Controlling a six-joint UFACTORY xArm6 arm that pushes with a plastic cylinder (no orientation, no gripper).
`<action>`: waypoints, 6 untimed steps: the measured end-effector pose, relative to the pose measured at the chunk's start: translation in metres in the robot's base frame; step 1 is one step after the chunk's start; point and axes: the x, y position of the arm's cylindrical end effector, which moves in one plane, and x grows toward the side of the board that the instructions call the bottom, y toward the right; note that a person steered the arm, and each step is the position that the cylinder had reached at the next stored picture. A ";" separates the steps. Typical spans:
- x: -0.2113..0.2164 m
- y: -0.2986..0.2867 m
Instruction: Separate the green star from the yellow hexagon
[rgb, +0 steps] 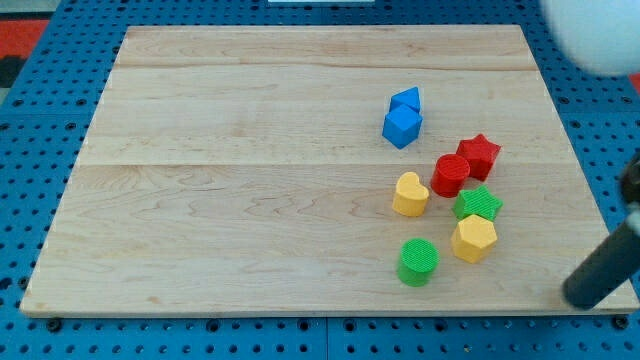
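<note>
The green star (479, 204) lies at the board's right, touching the yellow hexagon (473, 239) just below it. My tip (584, 294) is the blurred lower end of a dark rod slanting in from the view's right edge. It sits near the board's bottom right corner, well to the right of and below the hexagon, touching no block.
A red cylinder (450, 175) and a red star (479, 153) sit just above the green star. A yellow heart (410, 194) lies to its left and a green cylinder (418, 261) lies left of and below the hexagon. Two blue blocks (403, 117) lie further up. A blurred white shape (595, 35) fills the top right corner.
</note>
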 end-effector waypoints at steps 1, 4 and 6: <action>-0.018 -0.086; -0.045 -0.113; -0.043 -0.028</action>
